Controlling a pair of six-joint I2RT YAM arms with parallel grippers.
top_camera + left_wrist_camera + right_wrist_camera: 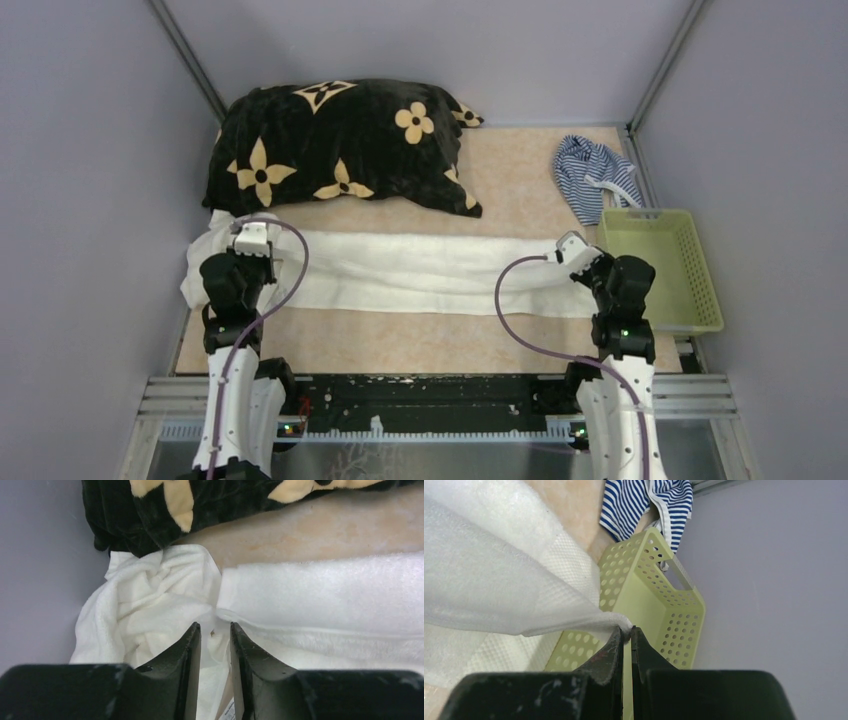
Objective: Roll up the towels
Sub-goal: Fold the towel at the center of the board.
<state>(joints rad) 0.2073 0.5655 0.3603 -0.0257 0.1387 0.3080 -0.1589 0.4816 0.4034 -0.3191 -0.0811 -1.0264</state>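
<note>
1. The towel (420, 272) lies as one long white band across the tan table (400, 345), just in front of the black flowered pillow (340, 145). Its left end lies flat, beside a separate crumpled white towel.
2. My right gripper (626, 628) is pinched tight on the right-hand corner of the towel, and the cloth rises from the table to my fingertips in a taut fold. I judge this hold keeps that end lifted and stretched, so the band stays straight for rolling.
3. My left gripper (215, 630) stands over the band's left end, where it meets the crumpled towel, with its jaws a narrow way apart. Cloth shows in the gap, but the pads do not appear to clamp it; I judge this end is not gripped.
4. The green perforated basket (660, 265) stands just beside the towel's right end, with the blue-and-white striped garment (590, 175) behind it. Neither is touched.
5. Pose: both my arms reach forward from the near edge, wrists angled down, one at each end of the towel and well apart.
6. Judgement: rolling has not begun; the other towel is still crumpled.
</note>
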